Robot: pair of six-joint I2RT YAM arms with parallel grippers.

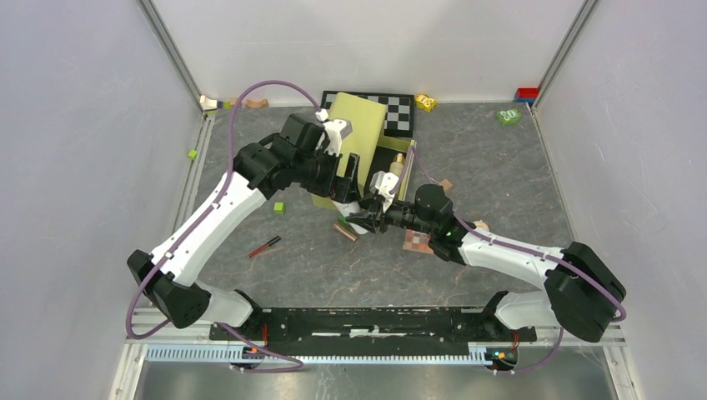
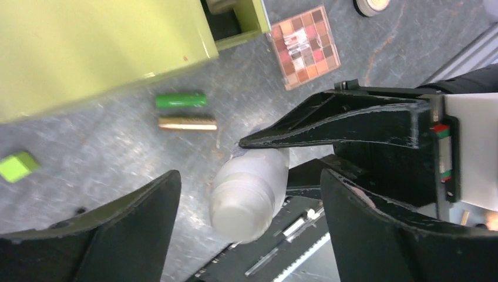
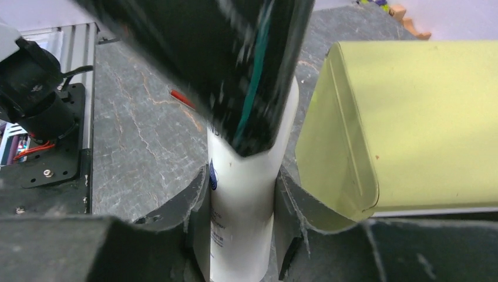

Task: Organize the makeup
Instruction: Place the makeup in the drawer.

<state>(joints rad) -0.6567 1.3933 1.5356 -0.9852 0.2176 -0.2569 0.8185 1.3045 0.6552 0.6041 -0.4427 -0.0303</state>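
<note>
In the right wrist view my right gripper (image 3: pixel 242 179) is shut on the white bottle (image 3: pixel 244 205), both fingers pressed against its sides. My left gripper (image 2: pixel 249 188) stands open around the bottle's (image 2: pixel 249 197) other end, with a gap on each side. The two grippers meet in front of the green box (image 1: pixel 357 125). On the table lie a green tube (image 2: pixel 181 100), a bronze tube (image 2: pixel 187 123), the eyeshadow palette (image 2: pixel 304 47), a round compact (image 2: pixel 371 6) and a red pencil (image 1: pixel 264 247). A beige bottle (image 1: pixel 398 162) lies in the box.
The box's body stands close to the right of the held bottle. A small green cube (image 1: pixel 278 207) sits left of the box. The chequered board (image 1: pixel 402 112) lies behind it. Small toys line the back wall.
</note>
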